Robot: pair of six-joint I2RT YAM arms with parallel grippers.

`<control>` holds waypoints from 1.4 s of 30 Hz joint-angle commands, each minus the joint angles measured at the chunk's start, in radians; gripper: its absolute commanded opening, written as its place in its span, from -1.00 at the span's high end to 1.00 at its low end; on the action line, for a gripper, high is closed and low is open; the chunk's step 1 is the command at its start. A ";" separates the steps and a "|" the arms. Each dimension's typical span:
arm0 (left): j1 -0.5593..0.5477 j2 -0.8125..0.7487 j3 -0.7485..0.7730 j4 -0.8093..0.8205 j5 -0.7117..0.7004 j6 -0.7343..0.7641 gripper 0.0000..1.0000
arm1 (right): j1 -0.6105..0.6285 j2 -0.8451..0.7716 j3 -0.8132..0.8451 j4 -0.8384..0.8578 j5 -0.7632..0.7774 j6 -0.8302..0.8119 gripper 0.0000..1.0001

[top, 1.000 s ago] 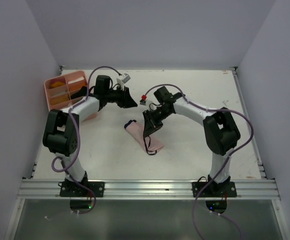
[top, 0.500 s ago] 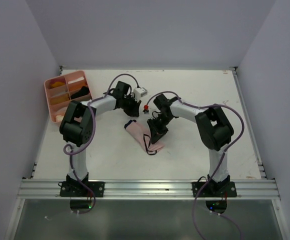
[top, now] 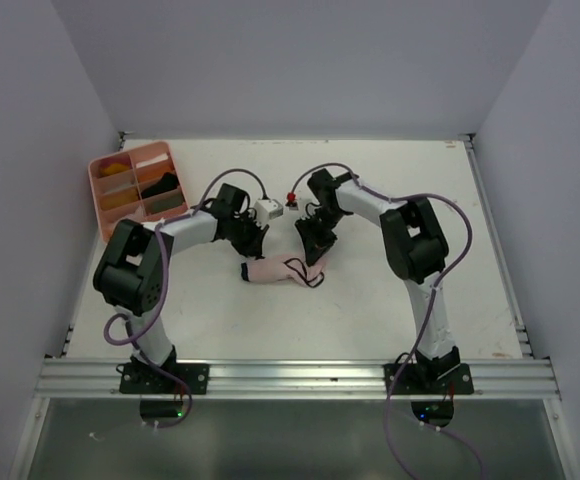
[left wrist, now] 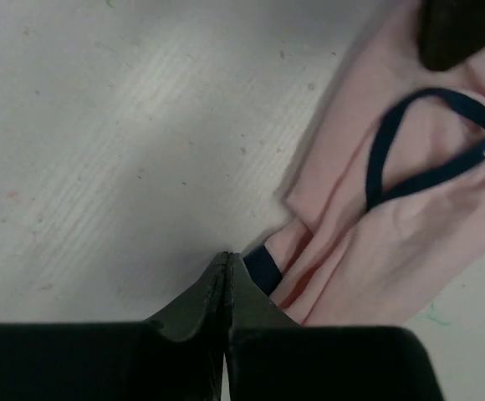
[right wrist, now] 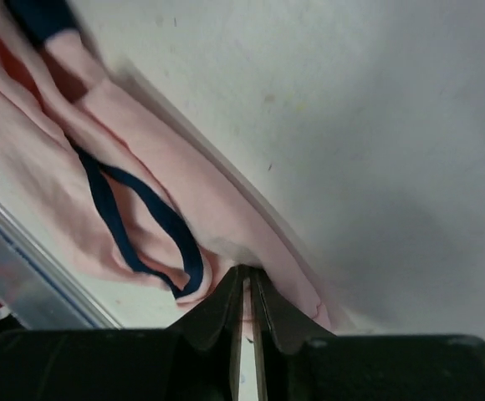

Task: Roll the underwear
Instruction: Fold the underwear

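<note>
- Top external view, change: the pale pink cloth underwear with thin dark edging (top: 275,270) has swung from a diagonal lie to a nearly level strip across the white tabletop (top: 220,320). Both arms have drawn in over its two ends.
- Meaning for the task: the strip appears to be squared up and taken at both ends as preparation. No rolled turn is visible in the cloth, so the roll itself is judged not yet begun.
- Far left: the pink plastic compartment tray (top: 94,190) sits at the tabletop's far-left corner, well apart from the underwear and in the same place as before.
- Left gripper (left wrist: 227,266): it has closed within the last second.
  - The jaws now stand fully together with no gap.
  - The tip rests against the dark-edged corner at the left end of the underwear.
  - The left wrist view does not show whether a thin fold is caught between the jaws.
- Centre: the underwear lies on the tabletop between the two grippers, creased lengthwise. A loop of its dark edging lies on top toward the right end.
- Right gripper (right wrist: 244,280): the jaws have narrowed to a thin slit.
  - In the right wrist view a pink fold bunches into that slit.
  - This gripper is judged to be pinching the right end of the underwear.
</note>
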 commanded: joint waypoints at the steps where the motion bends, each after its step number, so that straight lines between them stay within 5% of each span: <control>1: 0.002 -0.044 -0.090 -0.058 0.014 -0.002 0.95 | -0.013 0.068 0.160 -0.007 0.105 -0.173 0.70; 8: 0.003 -0.121 -0.138 -0.044 0.022 -0.092 0.85 | -0.039 0.130 0.513 -0.041 0.127 -0.239 0.59; 12: 0.020 -0.139 -0.100 -0.012 -0.026 -0.100 0.83 | -0.052 -0.050 0.364 -0.032 0.090 -0.179 0.39; 16: 0.020 -0.104 -0.043 0.003 -0.018 -0.106 0.80 | -0.085 -0.196 0.162 0.019 0.084 -0.104 0.48; 27: -0.027 -0.053 -0.109 0.065 0.021 -0.132 0.89 | -0.116 -0.172 -0.139 0.097 0.067 0.037 0.77; 42: -0.107 -0.105 -0.222 0.057 0.159 -0.144 0.88 | -0.122 0.055 0.148 0.136 0.091 0.043 0.76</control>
